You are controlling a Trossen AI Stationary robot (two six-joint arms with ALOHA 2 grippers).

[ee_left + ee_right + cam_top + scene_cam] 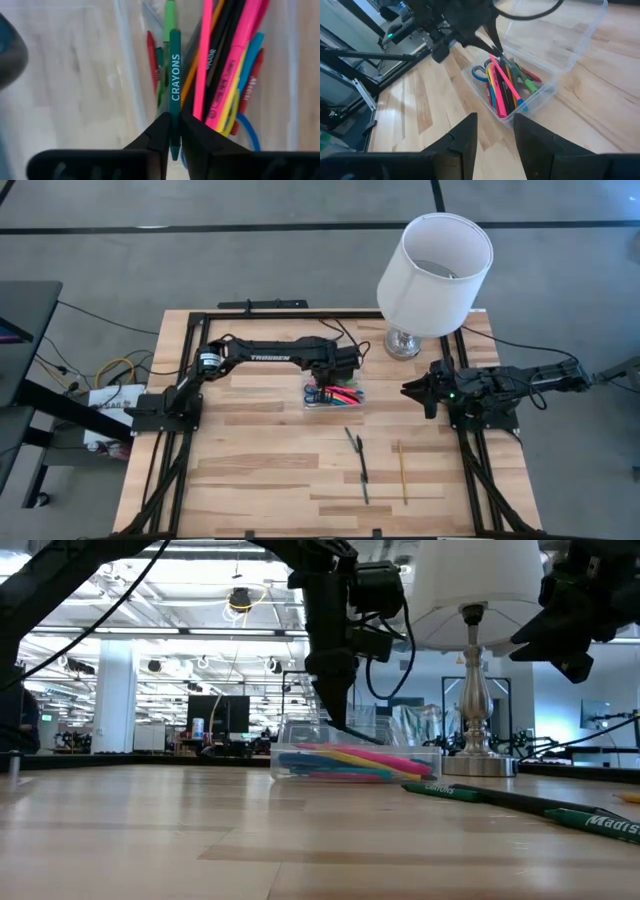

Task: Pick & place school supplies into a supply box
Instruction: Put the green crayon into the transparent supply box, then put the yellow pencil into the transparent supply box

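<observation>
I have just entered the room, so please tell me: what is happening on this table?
The left gripper is shut on a dark green pen marked CRAYONS, holding it over the clear plastic supply box, which already contains pink, yellow and red pens. The right gripper waits open beside the white lamp. Some pens remain on the wooden table.

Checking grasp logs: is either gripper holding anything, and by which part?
The left gripper pinches a green crayon near its lower tip, over the supply box. The right gripper is open, empty.
</observation>
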